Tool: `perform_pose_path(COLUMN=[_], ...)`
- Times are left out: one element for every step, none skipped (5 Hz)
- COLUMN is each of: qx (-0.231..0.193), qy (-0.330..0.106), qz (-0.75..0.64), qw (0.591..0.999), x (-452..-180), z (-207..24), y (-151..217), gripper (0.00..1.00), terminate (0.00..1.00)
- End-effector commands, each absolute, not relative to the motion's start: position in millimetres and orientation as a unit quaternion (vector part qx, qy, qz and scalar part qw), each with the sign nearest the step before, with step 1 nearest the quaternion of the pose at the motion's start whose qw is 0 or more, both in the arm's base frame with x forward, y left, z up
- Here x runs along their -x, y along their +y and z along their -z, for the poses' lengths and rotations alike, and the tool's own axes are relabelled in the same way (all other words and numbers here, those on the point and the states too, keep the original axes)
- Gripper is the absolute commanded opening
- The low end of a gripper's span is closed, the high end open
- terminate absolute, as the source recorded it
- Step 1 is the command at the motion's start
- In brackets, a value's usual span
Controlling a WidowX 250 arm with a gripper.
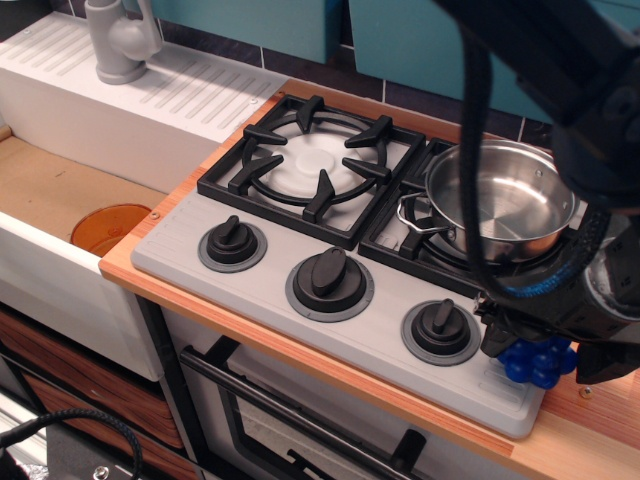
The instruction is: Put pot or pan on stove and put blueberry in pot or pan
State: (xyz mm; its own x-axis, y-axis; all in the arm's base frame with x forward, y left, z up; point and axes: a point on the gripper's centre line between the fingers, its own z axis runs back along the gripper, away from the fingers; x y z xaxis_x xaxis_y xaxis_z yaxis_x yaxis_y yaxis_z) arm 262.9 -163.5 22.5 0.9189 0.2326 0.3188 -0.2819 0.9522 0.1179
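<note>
The shiny steel pot (505, 205) stands empty on the right burner grate of the grey stove (380, 330). The blue blueberry (536, 364) lies on the stove's front right corner, right of the third knob (440, 328). My gripper (545, 352) is low over the blueberry, and its black fingers (497, 338) stand on either side of it. The jaws look open around the berry, and their body hides its upper part. The left burner (315, 160) is bare.
A white sink (60, 190) with a grey faucet (118, 40) and an orange disc (110, 228) lies to the left. The wooden counter edge (590, 410) runs along the right. The oven door handle (290, 415) is below. My arm and cable (480, 150) cross over the pot.
</note>
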Motion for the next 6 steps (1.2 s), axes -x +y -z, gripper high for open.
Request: perform_pose_path(qx=[-0.071,-0.069,-0.073,-0.080,-0.084,-0.081], qy=[-0.169,-0.167,-0.152,-0.124,-0.105,-0.102], qz=[-0.132,-0.137,-0.139,-0.146,-0.153,-0.147], qw=[0.974,0.974,0.976,0.978,0.979,0.980], x=[-275,-274,-274,-279,-295,-315], z=[-21,-24,-43,-78,-104,-119], y=[-165,-165,-165,-165,-161,-148], gripper=[0.00,0.00,0.00,0.00,0.00,0.00], terminate=[0.00,0.00,0.00,0.00,0.00,0.00])
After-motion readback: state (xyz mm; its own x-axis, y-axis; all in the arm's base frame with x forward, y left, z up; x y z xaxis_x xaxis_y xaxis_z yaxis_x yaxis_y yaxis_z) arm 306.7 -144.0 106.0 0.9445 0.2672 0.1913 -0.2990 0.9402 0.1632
